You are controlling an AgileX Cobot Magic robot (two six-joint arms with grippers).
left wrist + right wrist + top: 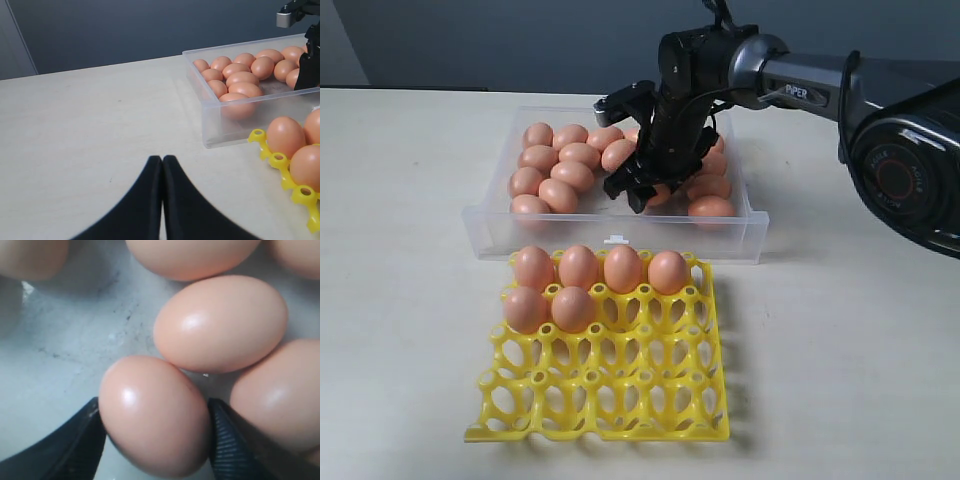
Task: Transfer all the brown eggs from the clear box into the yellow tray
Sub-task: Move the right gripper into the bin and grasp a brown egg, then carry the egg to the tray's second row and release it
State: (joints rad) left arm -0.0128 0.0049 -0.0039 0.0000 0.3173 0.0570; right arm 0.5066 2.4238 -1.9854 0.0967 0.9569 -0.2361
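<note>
Six brown eggs (578, 267) already sat in the yellow tray (610, 400). Four filled the row along the tray edge nearest the clear box (620, 238), and two began the next row from its left corner; filling appeared to run row by row away from the box. The tray lay just in front of the box, toward the near edge of the tabletop (400, 300), an arrangement that probably kept each carry short. More than a dozen eggs lay loose and touching one another on the box floor.

The right tool (632, 197) reached down into the middle of the box. Its pads (80, 440) met the opposite flanks of the target egg (155, 415), pinching it across its narrow width, probably the steadier hold on so smooth a shell. That egg rested on the box floor, against one neighbour.

The left tool (162, 159), fingers pressed together and carrying nothing, hung over bare tabletop off the left end of the box, seemingly parked out of the working arm's way.
</note>
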